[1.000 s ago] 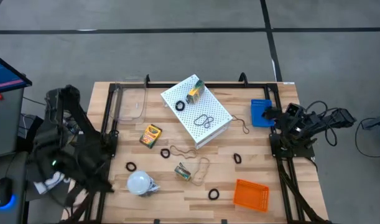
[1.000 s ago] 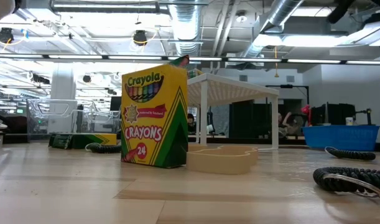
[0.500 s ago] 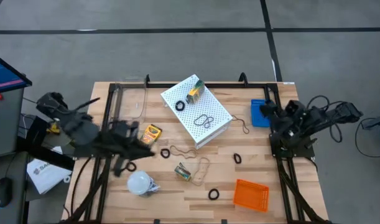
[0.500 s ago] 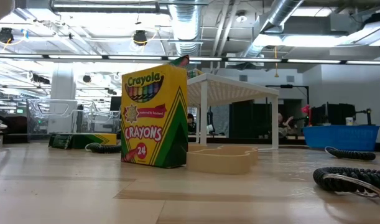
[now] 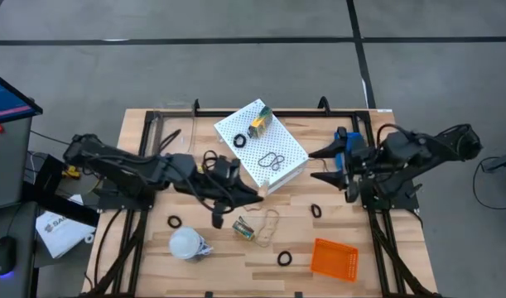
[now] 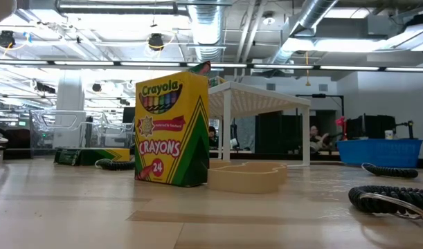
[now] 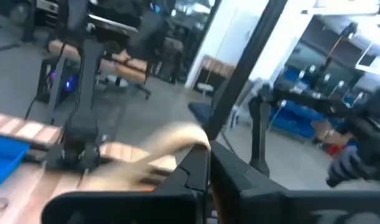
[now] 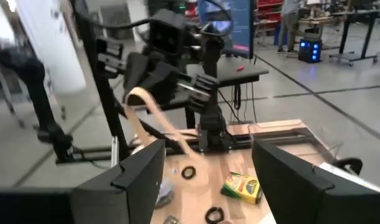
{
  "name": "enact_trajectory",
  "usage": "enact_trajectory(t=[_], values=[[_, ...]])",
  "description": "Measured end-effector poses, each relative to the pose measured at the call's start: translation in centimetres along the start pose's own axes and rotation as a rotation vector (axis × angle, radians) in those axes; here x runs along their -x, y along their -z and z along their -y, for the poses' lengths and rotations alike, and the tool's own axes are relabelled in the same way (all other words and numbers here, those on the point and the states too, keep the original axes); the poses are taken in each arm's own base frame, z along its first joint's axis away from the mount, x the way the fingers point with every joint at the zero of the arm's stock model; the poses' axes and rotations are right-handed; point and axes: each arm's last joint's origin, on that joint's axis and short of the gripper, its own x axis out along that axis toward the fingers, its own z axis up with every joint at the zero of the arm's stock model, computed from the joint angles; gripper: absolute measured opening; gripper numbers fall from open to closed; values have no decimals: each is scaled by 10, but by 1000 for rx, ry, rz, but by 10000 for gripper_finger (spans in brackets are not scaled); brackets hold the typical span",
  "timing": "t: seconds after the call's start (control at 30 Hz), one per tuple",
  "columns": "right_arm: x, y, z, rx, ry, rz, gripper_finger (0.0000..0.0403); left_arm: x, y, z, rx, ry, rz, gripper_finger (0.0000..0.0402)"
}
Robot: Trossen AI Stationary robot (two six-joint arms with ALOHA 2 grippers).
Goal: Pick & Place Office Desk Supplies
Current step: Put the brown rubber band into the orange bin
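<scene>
In the high view the left gripper was in the middle of the frame, just below the lower edge of the white perforated box. Its fingers were closed together, and in the left wrist view a tan rubber-band loop seemed to hang at the fingertips, but this picture was blurred and I cannot tell if the loop was really held. The left arm covered the place to the left of the box, so what lay under it was hidden.

The right gripper was at the right of the middle, near the box's right corner, with its fingers spread wide and nothing between them.

One crayon box lay on top of the white box with a black ring beside it. A second crayon box lay at lower centre. An orange basket was at the lower right. A blue bin was mostly hidden by the right arm from above. A white rounded object was at the lower left.
</scene>
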Motion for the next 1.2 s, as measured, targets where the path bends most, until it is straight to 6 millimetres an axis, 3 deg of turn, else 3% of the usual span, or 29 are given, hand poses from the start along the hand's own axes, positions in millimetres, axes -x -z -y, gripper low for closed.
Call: enact_trajectory(t=[0.27,0.8,1.2], values=[[-31,-1,-13,111,-18,-95,240,-24,4,1,3,-7,12,0],[-86,22,-34,167,-110,-127,240,-27,3,2,31,-10,19,0],[-96,18,-32,150,-94,-66,239,-27,3,3,35,-7,17,0]])
